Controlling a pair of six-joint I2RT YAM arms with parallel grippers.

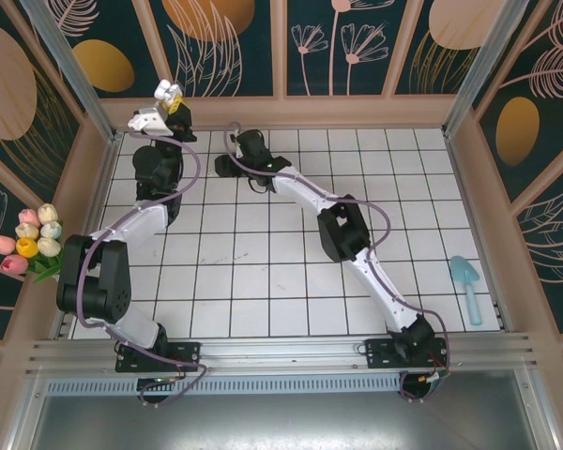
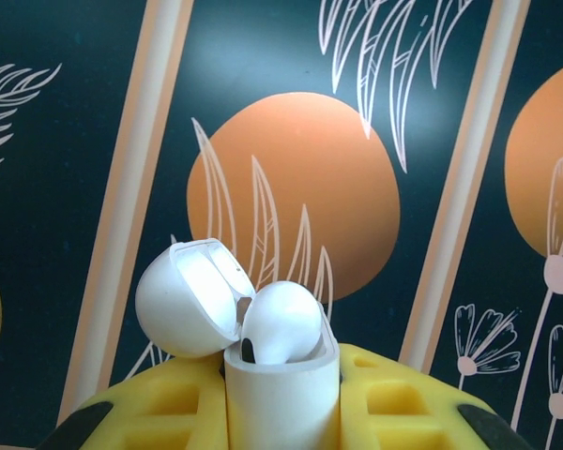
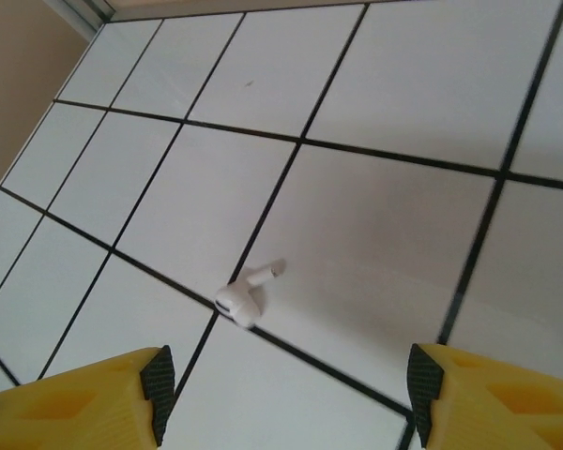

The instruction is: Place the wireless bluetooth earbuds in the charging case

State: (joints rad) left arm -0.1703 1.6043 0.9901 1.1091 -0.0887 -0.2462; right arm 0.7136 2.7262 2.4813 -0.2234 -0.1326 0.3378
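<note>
The step in hand, as I judge it, is picking up the loose earbud [image 3: 244,298], a white one. It lies on its side on the tabletop [image 3: 403,234], its head on a dark tile seam and its stem pointing to 2 o'clock. The right gripper [image 3: 286,389] hangs above it, released, jaws wide with nothing between them. The bud sits at 11 o'clock from their midpoint.

To do this well, shift toward 11 o'clock until the bud is centred. Then descend and pinch across the head softly, since so small a piece may skid on the smooth tile.

The left gripper [image 1: 167,101], raised at the tabletop's 11 o'clock, is clenched on the charging case [image 2: 281,408]. Its lid [image 2: 190,300] is open, a seated earbud [image 2: 281,323] is inside, and it should be kept upright.
</note>
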